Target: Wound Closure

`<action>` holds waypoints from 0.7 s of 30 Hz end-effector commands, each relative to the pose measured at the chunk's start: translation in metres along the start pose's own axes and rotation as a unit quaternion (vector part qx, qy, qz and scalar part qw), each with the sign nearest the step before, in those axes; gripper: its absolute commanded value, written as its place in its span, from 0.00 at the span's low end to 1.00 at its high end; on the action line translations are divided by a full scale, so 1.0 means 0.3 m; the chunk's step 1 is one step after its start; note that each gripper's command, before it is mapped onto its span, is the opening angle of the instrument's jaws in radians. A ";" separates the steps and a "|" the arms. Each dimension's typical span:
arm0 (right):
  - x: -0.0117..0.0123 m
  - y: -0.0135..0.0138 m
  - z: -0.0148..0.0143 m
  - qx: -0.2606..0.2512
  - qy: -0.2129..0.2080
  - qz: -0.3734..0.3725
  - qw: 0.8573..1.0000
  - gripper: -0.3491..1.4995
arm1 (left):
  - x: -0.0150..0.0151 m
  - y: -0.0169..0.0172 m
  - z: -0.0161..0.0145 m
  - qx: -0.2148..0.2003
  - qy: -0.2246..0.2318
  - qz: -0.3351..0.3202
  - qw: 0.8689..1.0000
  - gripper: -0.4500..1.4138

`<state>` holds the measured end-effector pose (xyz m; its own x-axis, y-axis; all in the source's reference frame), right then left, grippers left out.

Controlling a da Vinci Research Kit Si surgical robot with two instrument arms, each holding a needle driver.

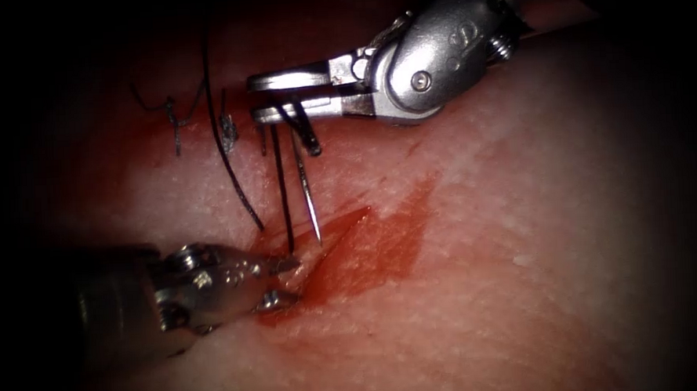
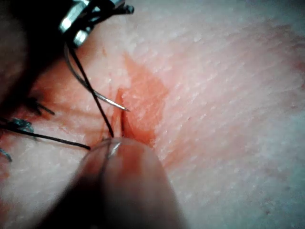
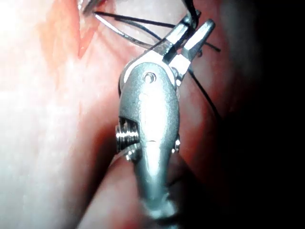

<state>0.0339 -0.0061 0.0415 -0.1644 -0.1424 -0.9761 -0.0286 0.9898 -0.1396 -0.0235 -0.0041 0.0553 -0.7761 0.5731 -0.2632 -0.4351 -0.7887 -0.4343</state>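
The right tool [image 1: 262,97] has its jaws open at the thin curved needle [image 1: 309,193]; below its tip, the spread left tool [image 1: 285,280] is flanking the cut [image 1: 343,243] beside glossy red fluid [image 1: 390,241].

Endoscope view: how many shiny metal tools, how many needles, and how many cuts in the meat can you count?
Tools: 2, the left arm's tool and the right arm's tool
Needles: 1, the needle, hanging from the right tool
Cuts: 1, the cut in the tissue
Total: 4
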 end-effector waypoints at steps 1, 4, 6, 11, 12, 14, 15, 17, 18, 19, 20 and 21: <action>-0.0021 -0.0005 0.0023 0.000 0.003 -0.002 1.000 0.00 | 0.000 0.001 0.003 -0.002 0.000 0.001 1.000 0.57; -0.0018 -0.0020 0.0026 -0.002 0.005 -0.005 1.000 0.00 | 0.000 0.001 0.003 -0.003 0.000 0.002 1.000 0.57; -0.0015 -0.0035 0.0030 -0.002 0.008 -0.007 1.000 0.00 | 0.000 0.000 0.003 -0.003 0.000 0.002 1.000 0.59; -0.0025 -0.0053 0.0030 -0.005 0.011 -0.011 1.000 0.00 | 0.000 0.000 0.003 -0.003 0.000 0.003 1.000 0.61; -0.0030 -0.0056 0.0028 -0.005 0.011 -0.011 1.000 0.00 | 0.000 0.000 0.003 -0.003 0.000 0.003 1.000 0.62; -0.0041 -0.0067 0.0025 -0.007 0.014 -0.015 1.000 0.00 | 0.000 0.000 0.003 -0.003 0.000 0.003 1.000 0.63; -0.0046 -0.0072 0.0024 -0.009 0.015 -0.016 1.000 0.00 | 0.000 0.000 0.003 -0.003 0.000 0.003 1.000 0.63; -0.0059 -0.0088 0.0021 -0.008 0.018 -0.019 1.000 0.00 | 0.000 0.000 0.003 -0.003 0.000 0.003 1.000 0.63; -0.0064 -0.0094 0.0020 -0.008 0.019 -0.020 1.000 0.00 | 0.000 0.000 0.003 -0.004 0.000 0.003 1.000 0.63; -0.0069 -0.0099 0.0019 -0.008 0.019 -0.021 1.000 0.00 | 0.000 0.000 0.003 -0.004 0.000 0.003 1.000 0.63; -0.0074 -0.0104 0.0016 -0.007 0.020 -0.022 1.000 0.00 | 0.000 0.000 0.002 -0.004 0.000 0.003 1.000 0.63; -0.0081 -0.0111 0.0012 -0.007 0.021 -0.022 1.000 0.00 | -0.001 0.000 0.002 -0.004 0.000 0.003 1.000 0.64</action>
<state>0.0339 -0.0092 0.0438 -0.2021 -0.1880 -0.9612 -0.0516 0.9821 -0.1812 -0.0231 -0.0038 0.0555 -0.7778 0.5695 -0.2661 -0.4286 -0.7901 -0.4382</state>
